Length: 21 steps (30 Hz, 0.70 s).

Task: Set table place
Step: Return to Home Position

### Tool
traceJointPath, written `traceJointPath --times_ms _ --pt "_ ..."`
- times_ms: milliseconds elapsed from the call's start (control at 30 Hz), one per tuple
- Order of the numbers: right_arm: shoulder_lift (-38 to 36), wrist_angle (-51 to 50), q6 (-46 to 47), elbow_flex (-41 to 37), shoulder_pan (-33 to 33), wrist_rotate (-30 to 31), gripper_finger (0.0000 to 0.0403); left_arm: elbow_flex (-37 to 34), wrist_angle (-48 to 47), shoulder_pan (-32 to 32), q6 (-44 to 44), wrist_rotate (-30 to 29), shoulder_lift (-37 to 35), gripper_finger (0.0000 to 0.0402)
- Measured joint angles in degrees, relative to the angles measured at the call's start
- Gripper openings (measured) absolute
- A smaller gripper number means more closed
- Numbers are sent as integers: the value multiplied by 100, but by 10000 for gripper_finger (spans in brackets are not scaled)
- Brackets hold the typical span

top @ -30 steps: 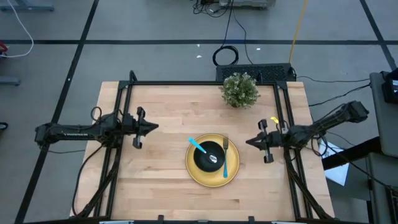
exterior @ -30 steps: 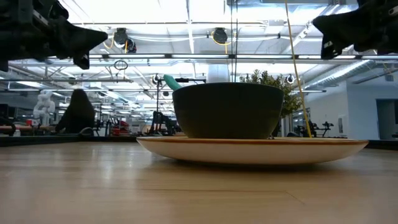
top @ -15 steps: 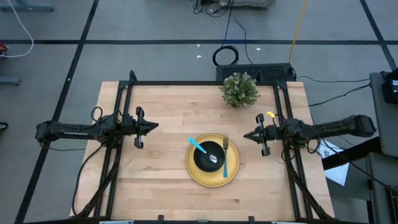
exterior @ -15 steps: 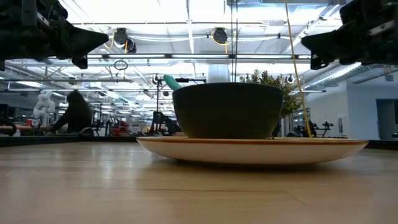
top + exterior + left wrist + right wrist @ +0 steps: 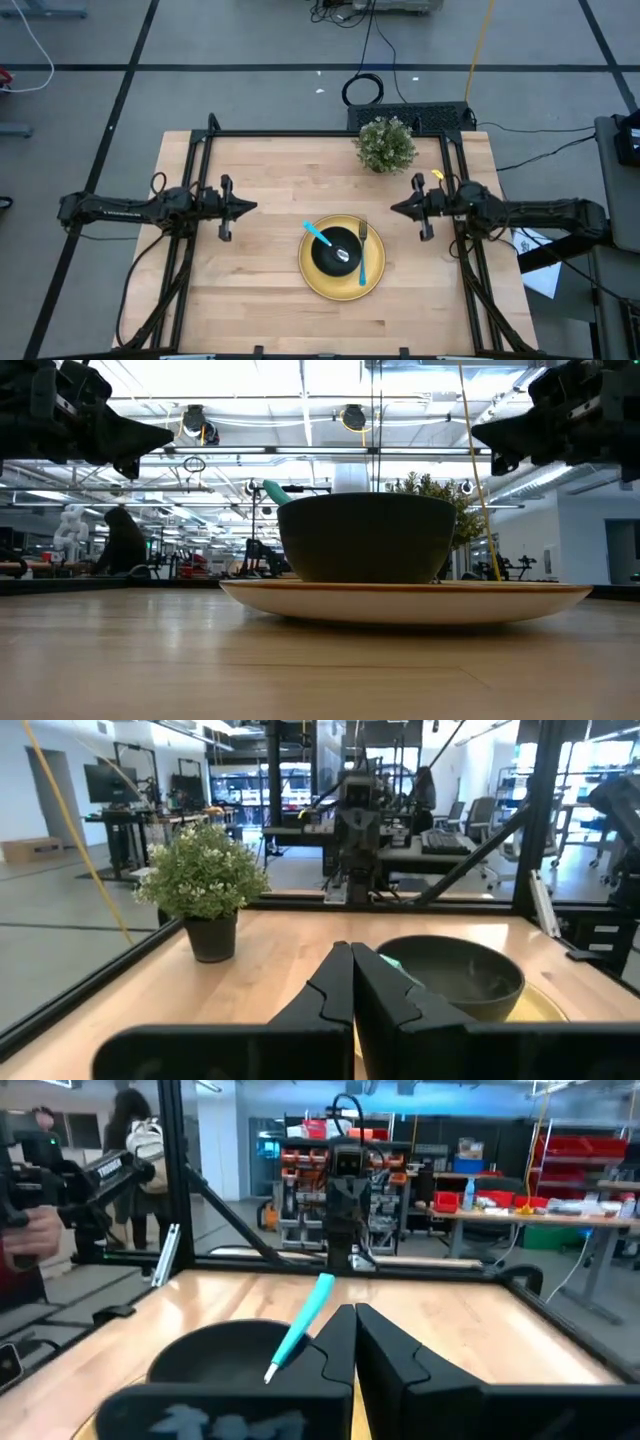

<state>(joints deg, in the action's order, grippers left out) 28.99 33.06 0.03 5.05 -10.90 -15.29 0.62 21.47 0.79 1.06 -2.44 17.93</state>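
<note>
Place setting on the table [image 5: 250,290].
The yellow plate [image 5: 309,276] bears the black bowl [image 5: 333,252] (spoon [image 5: 320,237] inside), fork [image 5: 363,256] beside it; left gripper [image 5: 248,206] and right gripper [image 5: 396,210], both clenched empty, hover at either side.

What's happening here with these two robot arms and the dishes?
Nothing is being handled right now. The place looks set: a black bowl sits on a yellow plate on the table, a spoon leans in the bowl, and a fork lies on the plate beside the bowl. The left gripper and right gripper hover shut and empty above the table's two sides, clear of the dishes.
</note>
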Motion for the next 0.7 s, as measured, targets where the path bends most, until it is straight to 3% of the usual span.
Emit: traceJointPath --times_ms 200,700 --pt "-1 -1010 -382 387 26 0 0 0 -340 -151 25 -493 -1 1" --pt "-1139 -776 -498 243 114 39 0 0 -101 -826 735 -943 -2 0"
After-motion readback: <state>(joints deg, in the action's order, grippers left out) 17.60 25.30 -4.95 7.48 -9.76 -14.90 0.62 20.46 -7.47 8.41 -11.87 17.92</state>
